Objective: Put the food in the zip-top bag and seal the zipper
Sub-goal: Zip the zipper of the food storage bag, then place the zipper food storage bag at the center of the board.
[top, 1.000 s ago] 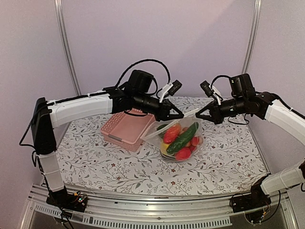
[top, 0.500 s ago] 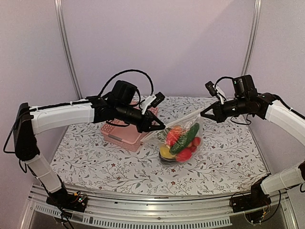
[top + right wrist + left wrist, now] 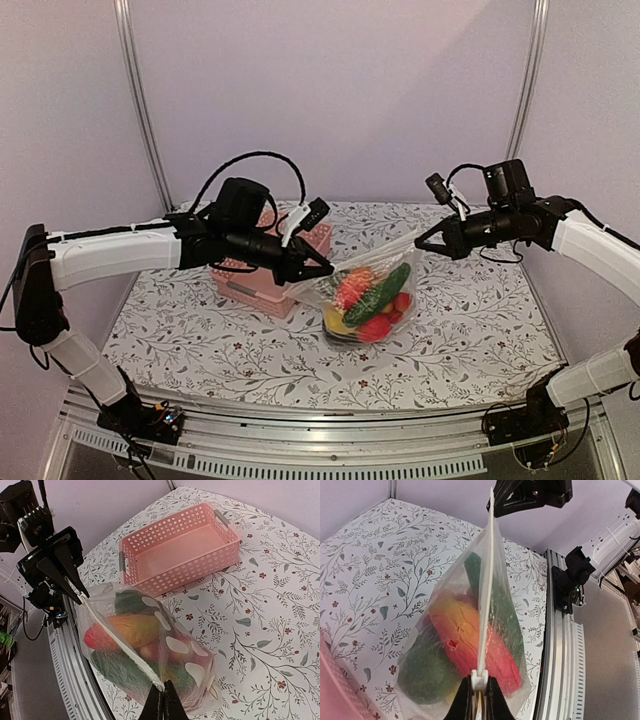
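In the middle of the top view, the zip-top bag (image 3: 362,298) is stretched between the arms. The left gripper (image 3: 326,270) is clamped on one end of the zipper (image 3: 375,255) and the right gripper (image 3: 419,244) on the other, likely to pull the strip straight for sealing. The food (image 3: 372,296) is inside: a green cucumber (image 3: 378,292) among red and yellow pieces. The pink basket (image 3: 262,284) stands at centre left, partly behind the left arm. Crinkled film blurs the lower pieces. I cannot tell whether the seal is pressed along its length, or whether the bag's bottom touches the flowered table (image 3: 470,330).
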Motion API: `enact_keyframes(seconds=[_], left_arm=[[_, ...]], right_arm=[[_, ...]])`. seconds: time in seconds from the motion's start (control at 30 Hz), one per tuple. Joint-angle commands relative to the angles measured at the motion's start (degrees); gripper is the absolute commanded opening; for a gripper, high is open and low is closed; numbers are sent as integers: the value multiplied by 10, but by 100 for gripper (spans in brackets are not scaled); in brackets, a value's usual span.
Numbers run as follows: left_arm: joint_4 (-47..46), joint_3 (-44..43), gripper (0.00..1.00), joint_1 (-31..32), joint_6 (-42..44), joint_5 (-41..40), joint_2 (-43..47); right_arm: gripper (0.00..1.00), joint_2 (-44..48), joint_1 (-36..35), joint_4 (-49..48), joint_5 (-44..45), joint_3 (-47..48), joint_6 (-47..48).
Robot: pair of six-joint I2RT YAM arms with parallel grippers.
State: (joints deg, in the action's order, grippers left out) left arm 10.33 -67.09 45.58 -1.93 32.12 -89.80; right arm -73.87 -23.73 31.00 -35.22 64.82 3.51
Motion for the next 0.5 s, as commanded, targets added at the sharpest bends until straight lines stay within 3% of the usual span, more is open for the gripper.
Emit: enact_keyframes(seconds=[0.0,0.13,0.27,0.47], left_arm=[[95,5,1,-30,-3,2,3],[58,-32,0,-29,-14,-28,-14],[0,-88,0,-30,-27,-50,-54],[-29,-259,0,-21,-18,-43,-171]], right_arm=[[3,-1,36,-36,13,1,-6],[23,-12,36,-29,-5,36,-26],[39,-28,37,-12,31,121,-58],[47,-82,38,27,169,248,-80]])
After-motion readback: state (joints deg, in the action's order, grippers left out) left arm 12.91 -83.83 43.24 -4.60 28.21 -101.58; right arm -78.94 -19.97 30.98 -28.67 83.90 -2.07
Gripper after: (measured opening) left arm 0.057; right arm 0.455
